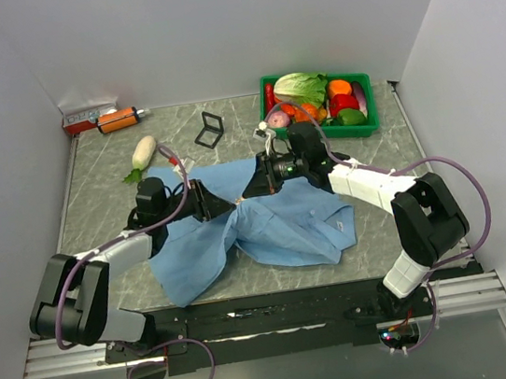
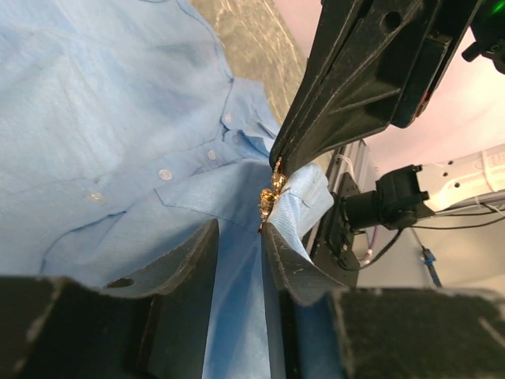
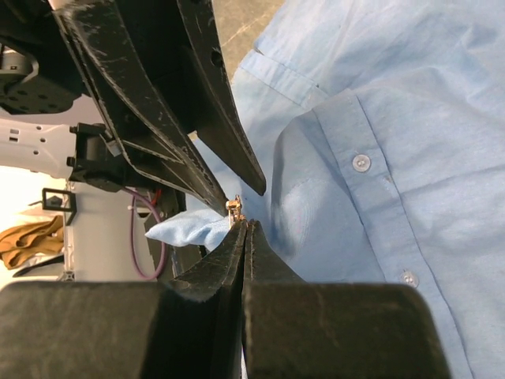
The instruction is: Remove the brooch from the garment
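Though the left claw [image 2: 237, 233] only stands narrowly parted around a raised fold of the garment [image 1: 287, 227], the right claw [image 3: 243, 227] is pinched tight on the brooch [image 2: 271, 197] at that fold's peak, centre of the overhead view.

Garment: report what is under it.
The grey table shows round the garment; the cloth covers whatever else lies beneath. The right hand pinches the brooch on a raised fold.
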`<state>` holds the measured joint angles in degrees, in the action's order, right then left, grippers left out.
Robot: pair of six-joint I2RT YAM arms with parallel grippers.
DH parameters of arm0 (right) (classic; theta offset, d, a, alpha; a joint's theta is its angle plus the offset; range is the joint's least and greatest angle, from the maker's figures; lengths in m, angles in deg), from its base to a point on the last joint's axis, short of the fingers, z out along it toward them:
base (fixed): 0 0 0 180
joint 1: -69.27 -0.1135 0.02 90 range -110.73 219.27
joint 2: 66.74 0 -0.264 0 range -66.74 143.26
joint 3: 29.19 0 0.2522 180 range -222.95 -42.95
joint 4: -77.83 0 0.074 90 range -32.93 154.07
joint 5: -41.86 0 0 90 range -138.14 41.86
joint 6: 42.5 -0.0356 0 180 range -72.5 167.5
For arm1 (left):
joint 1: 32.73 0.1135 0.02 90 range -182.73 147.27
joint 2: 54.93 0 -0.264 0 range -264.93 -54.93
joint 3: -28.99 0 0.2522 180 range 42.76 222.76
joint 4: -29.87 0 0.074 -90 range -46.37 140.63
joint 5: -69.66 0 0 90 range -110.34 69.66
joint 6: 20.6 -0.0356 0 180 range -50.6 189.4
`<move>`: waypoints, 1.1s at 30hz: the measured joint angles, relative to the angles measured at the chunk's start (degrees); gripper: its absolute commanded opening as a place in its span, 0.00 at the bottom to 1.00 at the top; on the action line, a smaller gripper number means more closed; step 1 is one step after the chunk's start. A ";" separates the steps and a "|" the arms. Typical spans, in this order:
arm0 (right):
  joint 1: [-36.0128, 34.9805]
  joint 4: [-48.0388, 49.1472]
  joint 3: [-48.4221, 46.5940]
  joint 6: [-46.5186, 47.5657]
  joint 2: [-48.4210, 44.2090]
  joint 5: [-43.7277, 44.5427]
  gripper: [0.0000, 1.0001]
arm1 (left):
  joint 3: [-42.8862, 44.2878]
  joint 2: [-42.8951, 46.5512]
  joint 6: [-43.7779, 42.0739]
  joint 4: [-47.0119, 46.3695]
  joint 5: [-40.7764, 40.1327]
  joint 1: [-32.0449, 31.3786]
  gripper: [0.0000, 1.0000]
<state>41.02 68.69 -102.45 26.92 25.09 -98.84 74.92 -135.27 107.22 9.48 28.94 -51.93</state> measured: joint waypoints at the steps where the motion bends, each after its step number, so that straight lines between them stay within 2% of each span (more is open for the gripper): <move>1: 0.00 0.22 0.00 -0.17 0.00 0.00 0.00 | 0.00 -0.15 0.26 -0.24 0.28 0.00 0.33; 9: 0.00 0.96 0.00 -1.31 0.00 -0.28 0.00 | 0.02 -0.24 0.87 -1.77 1.55 -0.66 0.32; 14: 0.00 1.31 0.00 -1.66 0.02 -0.55 0.00 | 0.98 -2.56 1.86 -2.99 2.80 -0.90 0.28; 18: 0.00 1.31 0.00 -1.66 0.07 -0.52 0.00 | 1.86 -3.69 2.38 -3.41 3.65 -1.16 0.16; 21: 0.07 1.36 0.00 -1.66 0.11 -0.52 0.00 | 2.01 -3.87 2.80 -4.46 4.15 -1.44 0.11; 27: 0.31 1.33 -0.07 -1.38 0.17 -1.09 0.00 | 2.25 -3.96 4.09 -5.46 5.62 -1.46 0.09; 29: 0.39 1.29 -0.11 -0.96 0.17 -1.38 0.00 | 2.51 -4.04 4.07 -5.29 6.16 -1.42 0.10; 30: 0.39 1.18 -0.20 -0.76 0.20 -1.51 0.00 | 2.71 -4.11 3.91 -4.96 6.36 -1.40 0.28; 31: 0.39 1.16 -0.22 -0.50 0.22 -1.49 0.00 | 3.15 -4.17 3.50 -4.00 6.51 -1.40 0.39; 33: 0.42 1.11 -0.22 -0.35 0.31 -1.51 0.00 | 4.26 -4.50 2.25 -1.84 6.49 -1.44 0.46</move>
<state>41.43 69.81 -102.67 26.57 25.40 -100.35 79.18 -139.77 109.48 7.64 35.43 -53.37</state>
